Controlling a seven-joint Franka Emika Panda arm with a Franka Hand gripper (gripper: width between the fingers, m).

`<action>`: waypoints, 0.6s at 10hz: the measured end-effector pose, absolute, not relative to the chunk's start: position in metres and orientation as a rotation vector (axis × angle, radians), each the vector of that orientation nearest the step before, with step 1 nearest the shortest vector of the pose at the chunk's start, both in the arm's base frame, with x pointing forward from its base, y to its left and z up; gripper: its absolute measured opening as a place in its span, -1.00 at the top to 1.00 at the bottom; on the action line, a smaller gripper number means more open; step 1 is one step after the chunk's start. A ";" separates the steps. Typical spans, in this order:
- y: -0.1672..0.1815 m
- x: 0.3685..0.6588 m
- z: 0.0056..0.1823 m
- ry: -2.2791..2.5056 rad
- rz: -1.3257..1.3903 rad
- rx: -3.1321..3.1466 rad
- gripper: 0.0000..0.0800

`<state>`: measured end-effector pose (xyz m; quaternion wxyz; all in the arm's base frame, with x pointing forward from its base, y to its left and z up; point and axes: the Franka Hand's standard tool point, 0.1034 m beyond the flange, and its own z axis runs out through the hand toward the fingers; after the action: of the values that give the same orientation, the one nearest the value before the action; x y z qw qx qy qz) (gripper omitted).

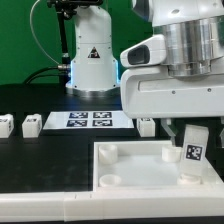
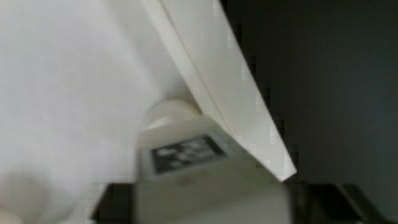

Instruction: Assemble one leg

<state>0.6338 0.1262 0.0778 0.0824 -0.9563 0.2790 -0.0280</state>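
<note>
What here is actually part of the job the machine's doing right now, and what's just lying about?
In the job:
- the leg with the tag
- the gripper holding it
- the white panel with corner sockets, under the leg

Lying about:
- two spare legs at the exterior view's left
- another small white block
- the marker board

The arm is mostly glossy white. Its far base (image 1: 90,50) is a rounded column wearing a black triangle sticker (image 1: 91,56), with a blue glow (image 1: 70,69) low on its sides and a black cable (image 1: 37,30) looping beside it. Nearer, a ribbed silver-grey collar (image 1: 192,38) sits above the tool (image 1: 192,132), whose casing is smooth, blocky and white.
</note>
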 end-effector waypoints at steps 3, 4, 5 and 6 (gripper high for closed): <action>0.119 0.634 0.075 1.332 -0.016 -2.620 0.25; 0.116 0.634 0.075 1.480 0.009 -2.513 0.25; 0.115 0.635 0.074 1.697 0.040 -2.337 0.25; 0.114 0.635 0.074 1.881 0.070 -2.152 0.25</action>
<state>0.6346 0.1143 0.0739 0.1407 -0.7453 0.6512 0.0242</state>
